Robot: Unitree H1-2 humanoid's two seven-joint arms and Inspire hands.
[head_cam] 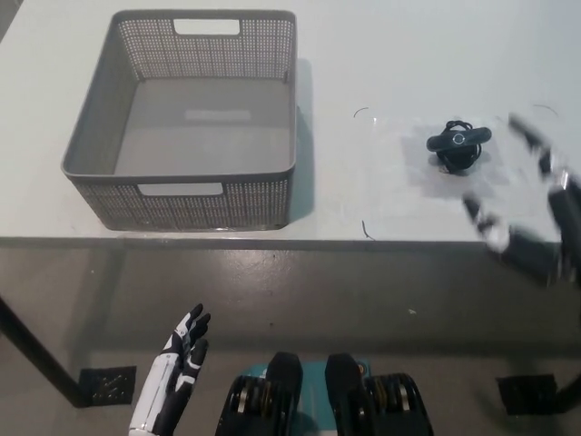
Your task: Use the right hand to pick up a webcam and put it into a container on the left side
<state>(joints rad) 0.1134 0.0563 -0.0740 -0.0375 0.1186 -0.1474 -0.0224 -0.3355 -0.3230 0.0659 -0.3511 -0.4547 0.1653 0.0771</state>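
Right hand (536,213) raised, fingers spread — left hand (179,363) low, open.

From my feed I see a white table (363,54) filling the upper half of the frame, evenly lit, its front edge running straight across. Below it lies a glossy grey-brown floor (345,300), with a dark table leg (36,359) at lower left.

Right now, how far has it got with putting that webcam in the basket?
Barely begun. The webcam lies untouched on the table, and the basket holds nothing. The black right hand, fingers apart, reaches beside it; the white left hand rests low. Grasping, carrying and dropping remain.
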